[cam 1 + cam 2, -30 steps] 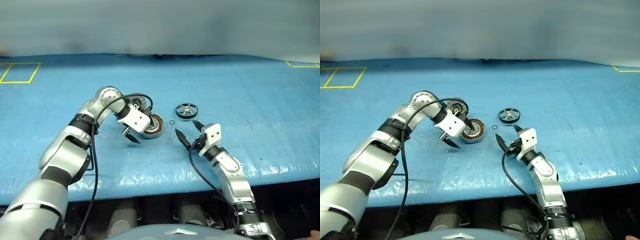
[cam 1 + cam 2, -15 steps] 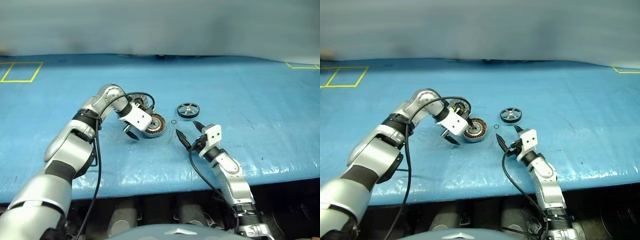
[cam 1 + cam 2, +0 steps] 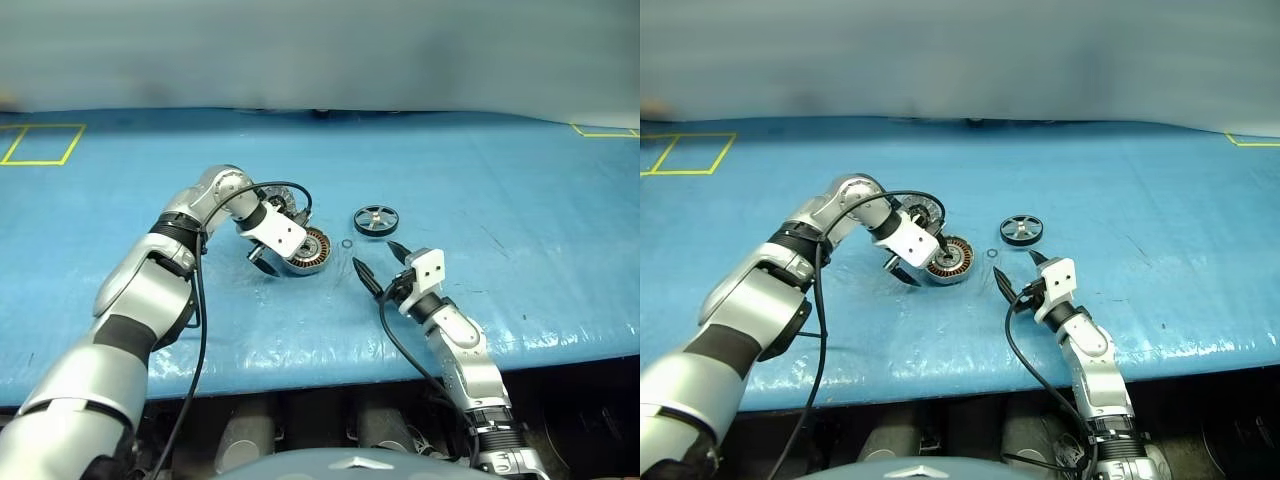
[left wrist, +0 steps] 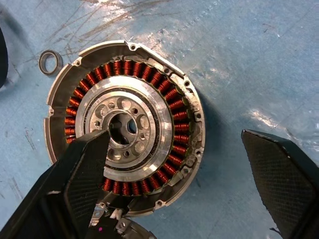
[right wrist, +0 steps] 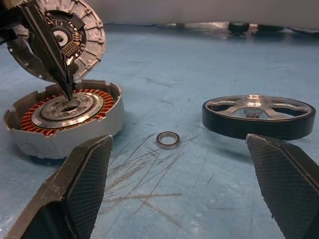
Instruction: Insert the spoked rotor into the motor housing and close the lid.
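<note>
spoked rotor (image 5: 258, 116) lies flat on the blue mat, untouched, well apart from motor housing (image 4: 124, 127) w/ lid (image 5: 65, 36) tipped open, so we hold left gripper (image 3: 275, 262) spread over the housing & right gripper (image 3: 378, 262) spread low nr the rotor, both empty.

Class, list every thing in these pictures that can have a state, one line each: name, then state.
motor housing: open, winding bare, no rotor inside
lid: raised, tilted up behind the housing
spoked rotor: flat on the table, not inserted
small ring: loose between housing and rotor
left claw: open, one finger over the hub
right claw: open, empty
</note>
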{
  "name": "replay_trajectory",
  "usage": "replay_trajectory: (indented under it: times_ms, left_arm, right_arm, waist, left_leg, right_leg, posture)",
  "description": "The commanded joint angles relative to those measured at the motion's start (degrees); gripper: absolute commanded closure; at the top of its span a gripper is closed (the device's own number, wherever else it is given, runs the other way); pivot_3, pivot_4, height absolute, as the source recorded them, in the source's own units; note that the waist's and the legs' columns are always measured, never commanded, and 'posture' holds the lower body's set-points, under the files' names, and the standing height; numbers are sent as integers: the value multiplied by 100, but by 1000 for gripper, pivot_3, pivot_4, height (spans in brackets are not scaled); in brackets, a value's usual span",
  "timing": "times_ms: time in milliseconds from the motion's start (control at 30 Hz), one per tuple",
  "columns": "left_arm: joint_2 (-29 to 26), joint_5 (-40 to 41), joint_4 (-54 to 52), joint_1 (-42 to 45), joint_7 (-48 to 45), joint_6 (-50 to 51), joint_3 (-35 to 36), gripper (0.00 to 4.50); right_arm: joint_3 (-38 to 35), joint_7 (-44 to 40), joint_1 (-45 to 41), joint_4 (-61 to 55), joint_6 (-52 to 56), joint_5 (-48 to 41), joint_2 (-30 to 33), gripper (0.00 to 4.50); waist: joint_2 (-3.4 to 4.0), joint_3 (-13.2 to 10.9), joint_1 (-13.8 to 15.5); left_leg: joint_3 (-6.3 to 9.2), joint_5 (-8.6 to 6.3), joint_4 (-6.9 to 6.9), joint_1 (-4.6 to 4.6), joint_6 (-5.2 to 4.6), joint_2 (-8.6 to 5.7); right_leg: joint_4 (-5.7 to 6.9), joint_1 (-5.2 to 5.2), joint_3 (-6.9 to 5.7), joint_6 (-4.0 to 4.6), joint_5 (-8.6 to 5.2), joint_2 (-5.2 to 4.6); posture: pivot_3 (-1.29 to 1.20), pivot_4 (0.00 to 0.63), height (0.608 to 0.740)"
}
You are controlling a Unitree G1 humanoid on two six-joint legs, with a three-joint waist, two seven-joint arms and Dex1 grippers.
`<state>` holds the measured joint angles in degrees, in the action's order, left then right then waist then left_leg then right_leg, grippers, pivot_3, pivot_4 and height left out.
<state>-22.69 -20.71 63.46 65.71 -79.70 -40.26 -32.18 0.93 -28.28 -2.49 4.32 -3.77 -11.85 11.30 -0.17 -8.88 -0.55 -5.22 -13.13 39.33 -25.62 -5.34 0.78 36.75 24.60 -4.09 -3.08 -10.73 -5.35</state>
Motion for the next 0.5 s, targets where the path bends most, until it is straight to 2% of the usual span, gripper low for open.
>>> replay_trajectory:
  times_ms: [33,333,433,500]
  left_arm:
    - [45,-176,79,25,33,-78,-67,0]
    - [255,-509,280,32,280,-138,-189,0]
    - [292,-633,325,72,409,-230,-253,619]
    - [276,-711,340,90,494,-268,-283,1243]
  right_arm:
    - [-68,44,14,-237,-107,-41,-7,16]
    - [-40,92,64,-286,-113,-42,-30,16]
    - [-48,111,108,-300,-125,-43,-32,0]
    - [-69,129,139,-333,-129,-49,-27,0]
  waist:
    - [0,0,-1]
    - [0,0,-5]
    - [0,0,-4]
    - [0,0,-3]
  left_leg:
    - [0,0,0,0,0,0]
    - [0,0,6,0,0,1]
    - [0,0,8,1,0,2]
    - [0,-1,8,1,-1,2]
  right_leg:
    - [0,0,0,0,0,0]
    - [4,-1,0,0,0,0]
    - [5,-1,-1,-1,0,0]
    - [5,-1,-1,-1,0,-1]
  posture:
    - [0,150,740]
    - [0,150,740]
    - [0,150,740]
    - [0,150,740]
